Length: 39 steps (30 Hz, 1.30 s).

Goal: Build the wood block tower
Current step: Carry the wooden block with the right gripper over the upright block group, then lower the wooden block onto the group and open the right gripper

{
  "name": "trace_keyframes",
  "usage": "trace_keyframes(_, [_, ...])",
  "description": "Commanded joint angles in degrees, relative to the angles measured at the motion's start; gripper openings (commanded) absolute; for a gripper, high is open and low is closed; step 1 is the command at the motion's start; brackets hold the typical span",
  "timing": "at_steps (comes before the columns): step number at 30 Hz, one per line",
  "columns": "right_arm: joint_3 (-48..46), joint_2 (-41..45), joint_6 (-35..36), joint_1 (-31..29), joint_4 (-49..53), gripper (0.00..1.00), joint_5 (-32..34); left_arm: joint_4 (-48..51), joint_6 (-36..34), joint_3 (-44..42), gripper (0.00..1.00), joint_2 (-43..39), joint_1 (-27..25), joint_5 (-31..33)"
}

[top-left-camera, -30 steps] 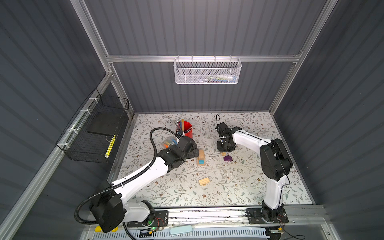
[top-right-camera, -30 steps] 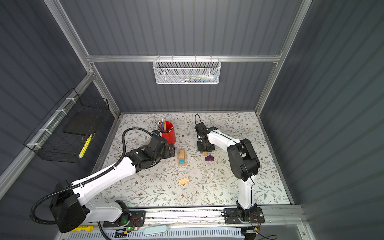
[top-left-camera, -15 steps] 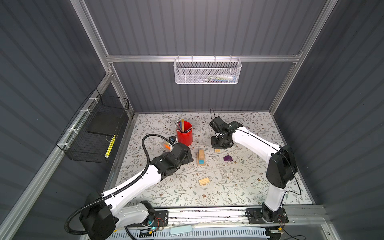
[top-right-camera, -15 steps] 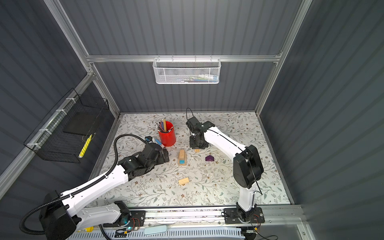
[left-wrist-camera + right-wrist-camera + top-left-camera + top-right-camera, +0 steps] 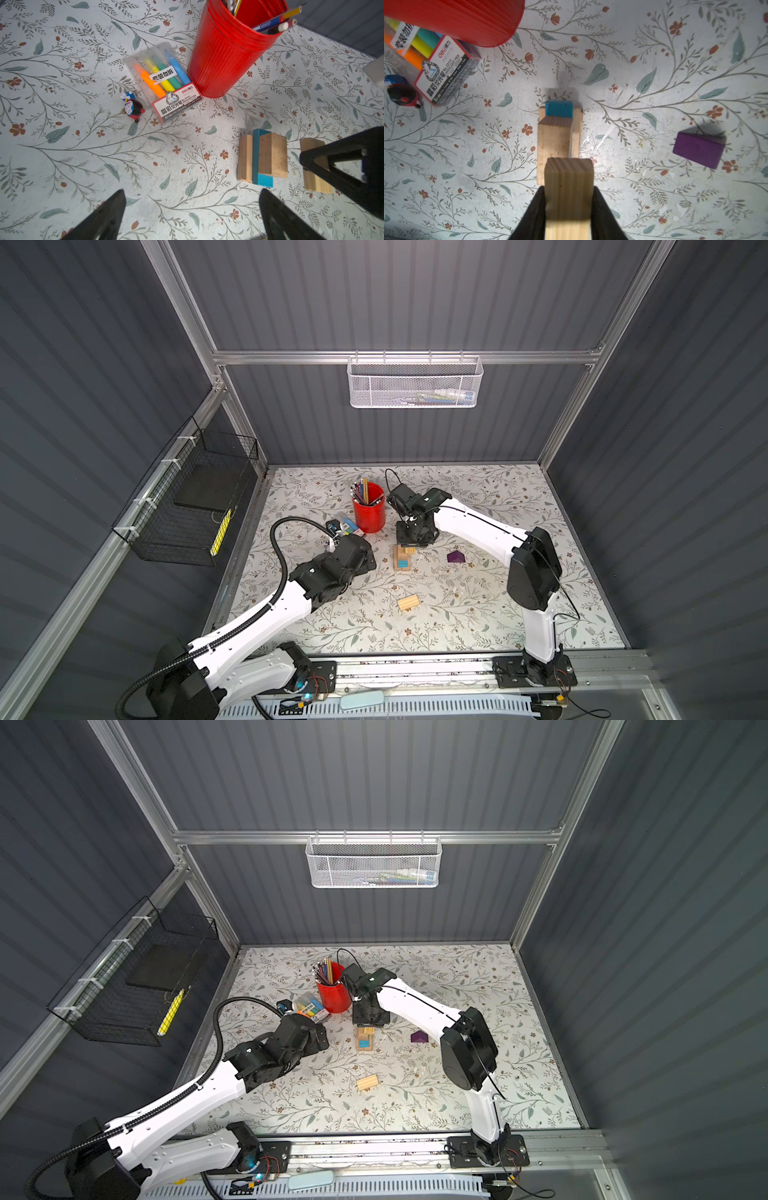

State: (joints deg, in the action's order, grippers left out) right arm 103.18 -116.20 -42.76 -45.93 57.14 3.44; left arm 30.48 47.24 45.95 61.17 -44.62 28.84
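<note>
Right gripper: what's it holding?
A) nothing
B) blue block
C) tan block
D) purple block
C: the right wrist view shows the right gripper shut on a tan block, while the purple block lies loose, apart from it.

The whole desk is seen from high above its front edge in both top views, tilted down toward the back wall. From each wrist camera the desk is viewed closely, facing downward; the red cup and block stack are shared by both.
</note>
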Motion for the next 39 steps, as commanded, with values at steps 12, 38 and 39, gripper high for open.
trace_keyframes(12, [4.74, -3.97, -4.10, -1.68, 1.56, 0.16, 4.15, 2.39, 1.36, -1.20, 1.00, -1.62, 0.35, 1.67])
trace_keyframes(38, [7.21, -7.99, -3.98, -1.97, 2.09, 0.26, 3.57, 2.65, 1.18, -1.22, 1.00, -1.94, 0.33, 2.31])
trace_keyframes(39, [7.21, -7.99, -3.91, -1.97, 2.10, 0.26, 3.59, 2.68, 1.14, -1.17, 1.00, -2.00, 0.32, 2.27])
